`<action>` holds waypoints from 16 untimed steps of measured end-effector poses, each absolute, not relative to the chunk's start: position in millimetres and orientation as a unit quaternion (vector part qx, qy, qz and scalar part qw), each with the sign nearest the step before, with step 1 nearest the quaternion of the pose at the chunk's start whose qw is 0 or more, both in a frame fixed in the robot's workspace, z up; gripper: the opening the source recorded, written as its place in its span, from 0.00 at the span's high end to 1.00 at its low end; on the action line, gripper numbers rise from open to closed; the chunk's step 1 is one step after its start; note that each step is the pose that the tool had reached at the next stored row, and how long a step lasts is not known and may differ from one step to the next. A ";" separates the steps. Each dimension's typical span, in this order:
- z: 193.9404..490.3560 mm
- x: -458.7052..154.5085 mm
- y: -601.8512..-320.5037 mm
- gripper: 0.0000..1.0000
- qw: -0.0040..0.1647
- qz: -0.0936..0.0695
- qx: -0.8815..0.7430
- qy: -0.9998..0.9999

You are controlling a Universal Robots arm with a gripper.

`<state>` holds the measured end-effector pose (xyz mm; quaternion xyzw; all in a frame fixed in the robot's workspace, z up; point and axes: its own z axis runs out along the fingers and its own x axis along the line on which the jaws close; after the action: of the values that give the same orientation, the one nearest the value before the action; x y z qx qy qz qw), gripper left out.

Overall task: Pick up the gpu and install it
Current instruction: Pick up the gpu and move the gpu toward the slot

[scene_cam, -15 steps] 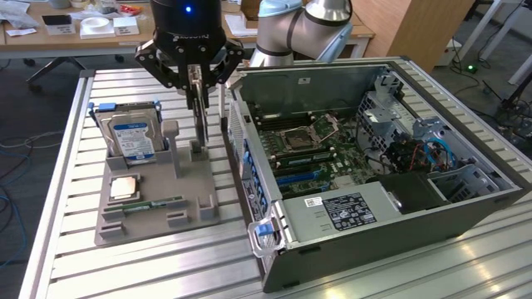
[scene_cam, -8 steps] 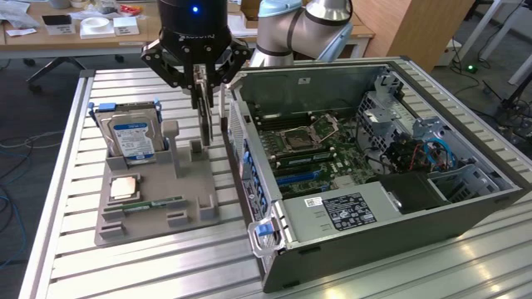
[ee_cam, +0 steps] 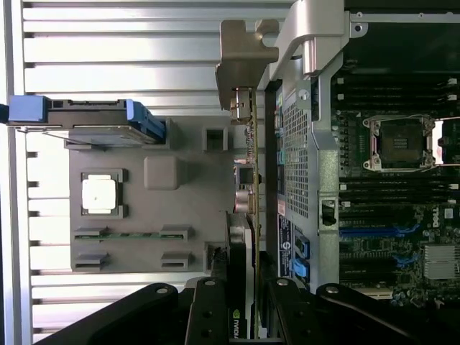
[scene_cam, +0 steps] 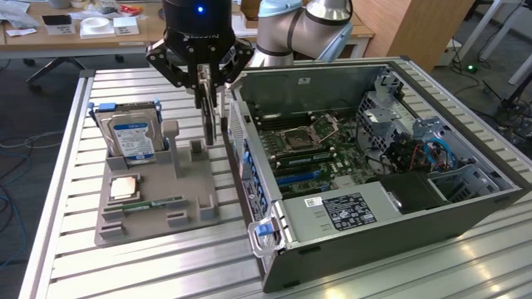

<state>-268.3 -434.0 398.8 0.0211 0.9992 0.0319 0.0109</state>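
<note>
On the slatted tabletop (scene_cam: 124, 274) the open computer case (scene_cam: 349, 249) lies on its side with the motherboard (scene_cam: 308, 149) facing up. Its near wall is our main worry, because the card hangs just beside it and any sideways drift could knock the card against the metal rim.

To the exterior view's left of the case sits the grey holder (scene_cam: 149, 205), with the hard drive (scene_cam: 133, 137) standing in it. We cannot tell whether the card's lower edge is clear of the holder's slot. If it is not, we judge a sideways pull could drag or tip the holder.

The gpu (scene_cam: 208, 115) is upright on edge, between the holder and the case wall. Its pale bracket (ee_cam: 243, 57) juts out at one end, and we think that end is the likeliest to snag.

The pincer (scene_cam: 202, 81) is clamped on the card's top edge. With so narrow a hold on a thin board, we judge the card could pivot or slip and meet its socket crooked.
</note>
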 end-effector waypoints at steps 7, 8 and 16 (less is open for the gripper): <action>398.8 -262.3 -434.0 0.73 0.011 0.032 0.021 0.999; 398.8 -261.4 -434.1 0.73 0.011 0.032 0.021 0.999; 398.8 -254.8 -434.0 0.73 0.011 0.033 0.021 0.999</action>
<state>-254.8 -434.0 398.8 0.0212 0.9992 0.0325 0.0109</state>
